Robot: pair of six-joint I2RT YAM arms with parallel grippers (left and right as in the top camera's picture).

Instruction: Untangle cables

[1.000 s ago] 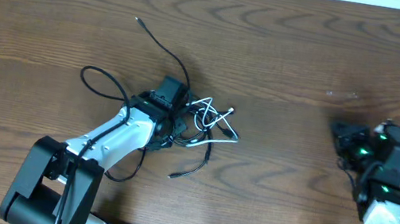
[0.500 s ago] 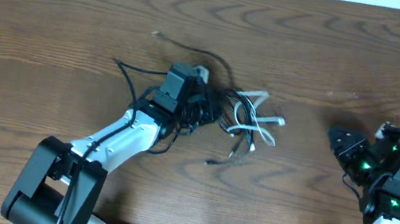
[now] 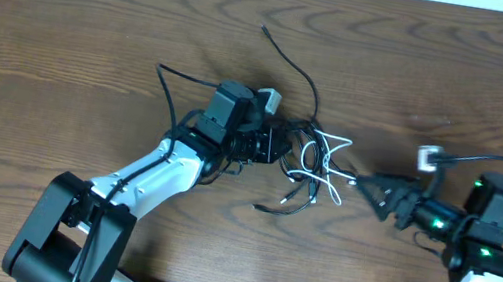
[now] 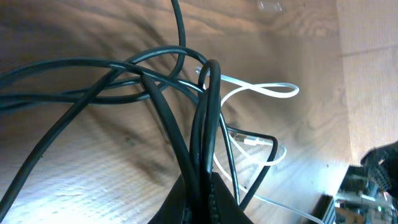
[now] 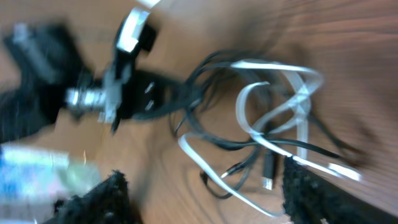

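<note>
Black and white thin cables (image 3: 313, 166) knot between the left gripper (image 3: 274, 147), jaws clamped on black strands (image 4: 200, 143), and the right gripper (image 3: 372, 191), jaws apart, which should next seize a white loop (image 4: 292, 91).

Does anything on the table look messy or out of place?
The cables sit in one knot in the middle, black ones looped through the white cable. The left gripper is shut on several black strands. Nothing looks spilled or broken.

The surface (image 3: 58, 19) is dark, grained wood. The cables (image 3: 314, 161), black and one white, lie tangled near its middle.
</note>
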